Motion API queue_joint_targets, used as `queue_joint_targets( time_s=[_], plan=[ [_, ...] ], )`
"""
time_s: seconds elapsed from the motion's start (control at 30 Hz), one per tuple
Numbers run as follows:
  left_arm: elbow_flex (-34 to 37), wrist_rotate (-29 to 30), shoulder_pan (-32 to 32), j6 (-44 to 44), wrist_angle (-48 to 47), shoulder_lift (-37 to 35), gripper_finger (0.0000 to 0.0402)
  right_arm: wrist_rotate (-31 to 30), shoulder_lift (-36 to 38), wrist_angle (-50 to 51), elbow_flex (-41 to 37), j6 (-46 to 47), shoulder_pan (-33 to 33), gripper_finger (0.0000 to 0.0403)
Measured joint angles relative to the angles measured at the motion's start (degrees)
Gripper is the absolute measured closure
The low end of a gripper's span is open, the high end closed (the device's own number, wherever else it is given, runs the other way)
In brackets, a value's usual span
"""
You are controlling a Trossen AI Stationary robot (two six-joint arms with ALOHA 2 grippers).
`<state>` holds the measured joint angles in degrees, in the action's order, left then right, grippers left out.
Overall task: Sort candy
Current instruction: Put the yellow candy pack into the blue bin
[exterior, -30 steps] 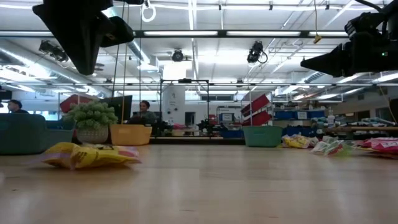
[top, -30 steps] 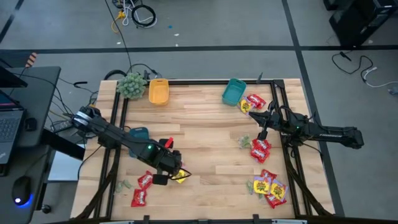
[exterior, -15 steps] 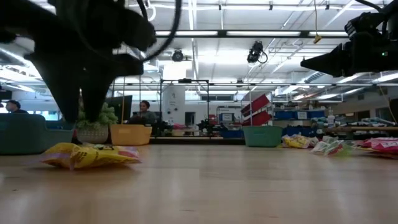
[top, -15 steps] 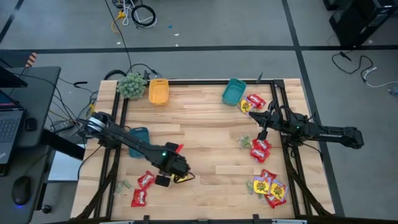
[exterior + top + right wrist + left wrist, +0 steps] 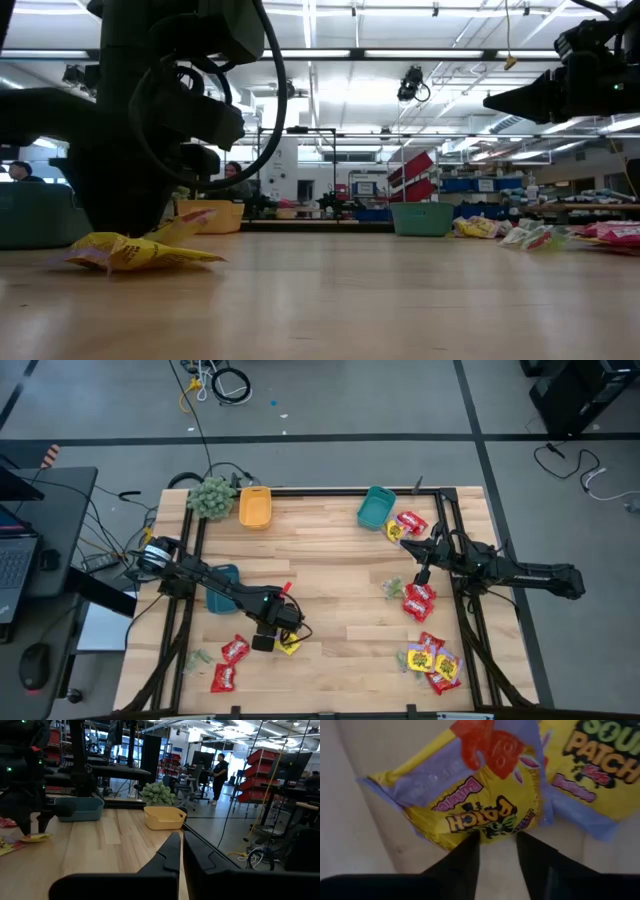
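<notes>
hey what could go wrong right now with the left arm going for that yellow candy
1. Two yellow packets overlap under the left gripper, so closing might lift both.
2. Its open fingers sit at the packet's thin edge; the crinkly wrapper could slip out.
3. The packet lies flat on the table, so the fingertips may scrape wood.

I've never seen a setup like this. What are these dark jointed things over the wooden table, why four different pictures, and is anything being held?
They are two robot arms sorting candy. One picture looks down from above, one sits at table height, and one camera rides on each wrist. The left gripper is down at a yellow candy packet, its fingers apart at the packet's edge, not yet clamped. The right gripper is shut, holds nothing and waits above the red packets on its side. More red packets lie near the left arm. At the far edge stand an orange bin, a teal bin and a green potted plant; a blue bin sits under the left arm.
</notes>
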<state>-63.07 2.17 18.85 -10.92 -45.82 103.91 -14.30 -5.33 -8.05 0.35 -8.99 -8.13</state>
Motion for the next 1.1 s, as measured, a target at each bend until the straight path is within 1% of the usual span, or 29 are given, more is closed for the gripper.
queue_joint_targets(
  time_s=[0.13,0.17,0.2,0.33,0.47,0.53,0.63,0.77,0.83,0.9,0.97,1.1],
  plan=[
    [0.26,3.14,-0.62,-0.02,-0.78,-2.64,0.0369,0.0,-0.01,0.02,-0.01,0.0,-0.02,0.0397],
    [0.24,3.83,-0.98,-0.15,-0.77,-3.9,0.0385,0.02,-0.01,-0.04,-0.01,0.0,0.0,0.0398],
    [0.24,4.75,-1.34,-0.53,-0.83,-5.17,0.0391,0.02,-0.01,-0.02,0.01,0.0,0.01,0.0398],
    [0.2,5.97,-3.26,-1.9,-2.54,-10.52,0.0399,0.02,-0.01,0.0,-0.01,0.0,-0.02,0.0397],
    [0.2,8.67,-4.75,-5.62,-8.86,-17.15,0.04,0.02,-0.01,0.0,0.01,0.0,0.01,0.0395],
    [0.18,9.33,-5.48,-9.92,-13.16,-20.56,0.04,0.02,-0.01,-0.01,-0.01,0.0,0.01,0.0396],
    [0.09,9.94,-6.53,-19.18,-20.91,-24.77,0.04,0.02,-0.01,0.0,-0.01,0.0,0.0,0.0398],
    [0.09,9.91,-6.9,-31.47,-32.88,-27.88,0.0401,0.02,-0.01,-0.02,0.01,0.0,-0.01,0.0398],
    [0.19,9.39,-6.86,-36.02,-36.21,-28.89,0.0401,0.02,-0.01,0.0,-0.01,0.0,0.01,0.0396],
    [1.29,7.87,-6.84,-39.19,-36.01,-30.54,0.0401,0.02,-0.01,-0.02,-0.01,0.0,-0.01,0.0395],
    [3.49,6.43,-6.84,-41.33,-33.77,-32.67,0.0401,0.02,-0.01,0.0,0.01,0.0,-0.02,0.0395],
    [10.85,4.53,-6.86,-45.19,-28.48,-36.99,0.0401,0.02,-0.01,-0.02,-0.01,0.0,0.01,0.0398]
  ],
)
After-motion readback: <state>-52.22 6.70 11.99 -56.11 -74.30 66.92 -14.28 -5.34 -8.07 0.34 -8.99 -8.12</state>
